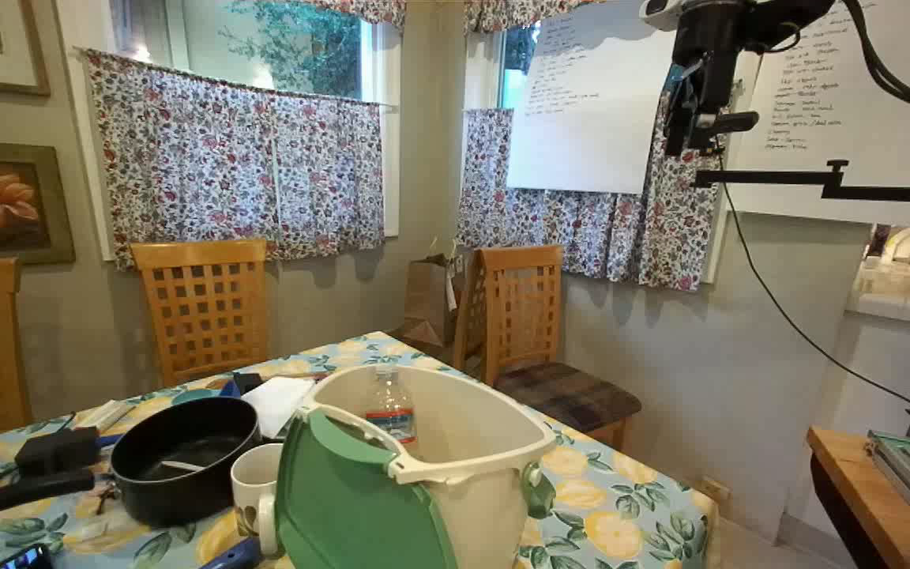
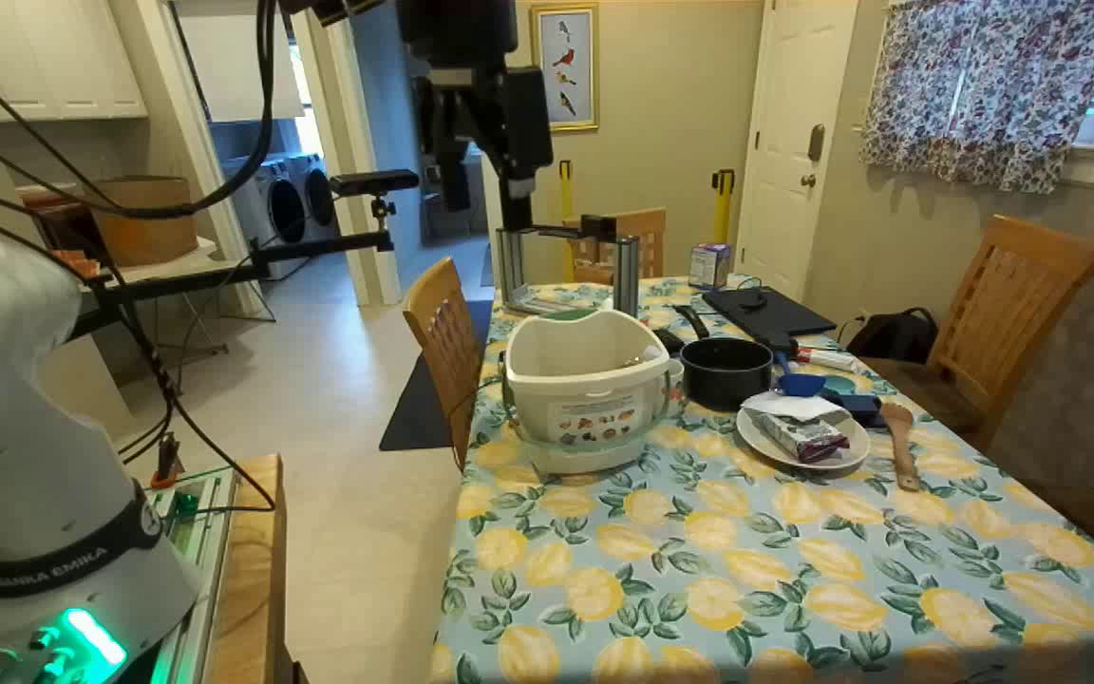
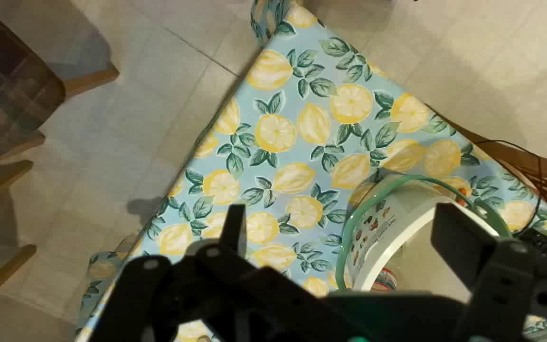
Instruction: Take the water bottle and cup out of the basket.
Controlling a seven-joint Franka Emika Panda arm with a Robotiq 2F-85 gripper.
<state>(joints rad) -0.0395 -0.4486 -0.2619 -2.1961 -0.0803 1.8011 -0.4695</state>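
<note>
The cream basket (image 1: 471,478) with a green panel stands on the table, in both exterior views (image 2: 594,404) and in the wrist view (image 3: 411,232). The clear water bottle (image 1: 390,403) stands inside the basket, its neck near rim height. The wrist view shows only its red and white label (image 3: 384,280); the rest is hidden by my gripper and the rim. A white mug (image 1: 253,474) stands on the table beside the basket, partly behind the green panel. I see no cup inside the basket. My gripper (image 3: 339,211) is open and empty, high above the table in both exterior views (image 1: 688,142) (image 2: 487,195).
A black pan (image 2: 726,375) is beside the basket. A white plate (image 2: 751,442) with a box, a wooden spatula (image 2: 901,446) and a metal frame (image 2: 625,275) are on the table. The basket's green handle (image 3: 349,232) hangs outside its rim. A black bar (image 1: 787,182) is near the arm.
</note>
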